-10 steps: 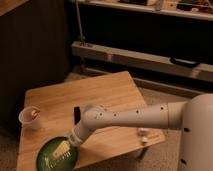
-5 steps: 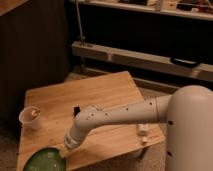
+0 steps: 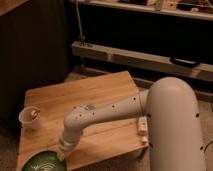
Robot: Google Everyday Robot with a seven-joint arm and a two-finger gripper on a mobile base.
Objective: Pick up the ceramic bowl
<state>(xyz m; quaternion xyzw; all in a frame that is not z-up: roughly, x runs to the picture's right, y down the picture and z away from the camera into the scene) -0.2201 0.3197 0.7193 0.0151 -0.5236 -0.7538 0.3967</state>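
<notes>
gripper (image 3: 62, 154) down at near left corner of wooden table (image 3: 95, 95), at right rim of ceramic bowl (image 3: 44, 163). bowl green, glossy, partly cut off by bottom edge of view, sitting at table's front-left corner. white arm (image 3: 107, 115) stretched across tabletop from bulky white shoulder at right, wrist angled down toward bowl. small translucent cup (image 3: 30, 117) upright near left edge, well apart from bowl, something pale inside. small white object (image 3: 143, 126) at table's right edge beside arm. dark shelving and long metal rail (image 3: 145, 59) behind table.
</notes>
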